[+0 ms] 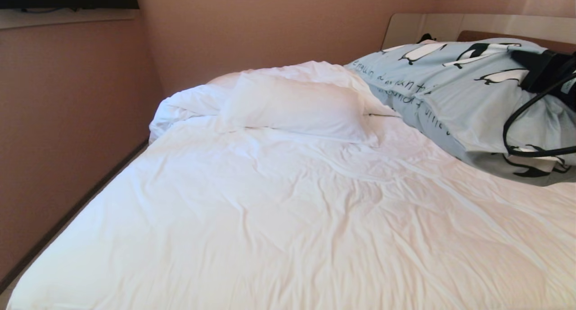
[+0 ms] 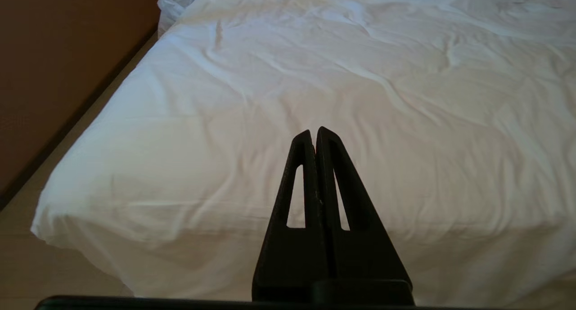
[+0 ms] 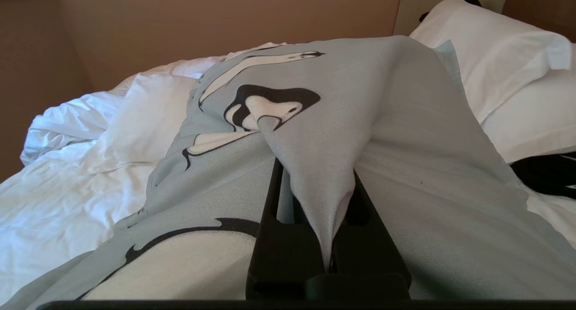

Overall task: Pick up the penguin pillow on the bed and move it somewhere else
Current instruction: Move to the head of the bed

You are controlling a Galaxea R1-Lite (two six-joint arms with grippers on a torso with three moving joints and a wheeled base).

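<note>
The penguin pillow [image 1: 450, 89], light blue with black-and-white penguins and dark script, is raised at the far right of the bed [image 1: 288, 220], its lower edge hanging close over the white duvet. My right gripper [image 1: 546, 69] comes in from the right edge and grips its top. In the right wrist view the right gripper [image 3: 315, 166] is shut on a pinched fold of the penguin pillow [image 3: 405, 121], which drapes over both fingers and hides their tips. My left gripper [image 2: 315, 132] is shut on nothing, hanging over the foot of the bed [image 2: 405, 98].
A plain white pillow [image 1: 292, 107] lies at the head of the bed beside bunched duvet, and another white pillow [image 3: 495, 53] sits behind the lifted one. The headboard [image 1: 450, 24] runs along the back. A brown wall [image 1: 67, 121] borders the left side. A black cable [image 1: 517, 121] loops across the pillow.
</note>
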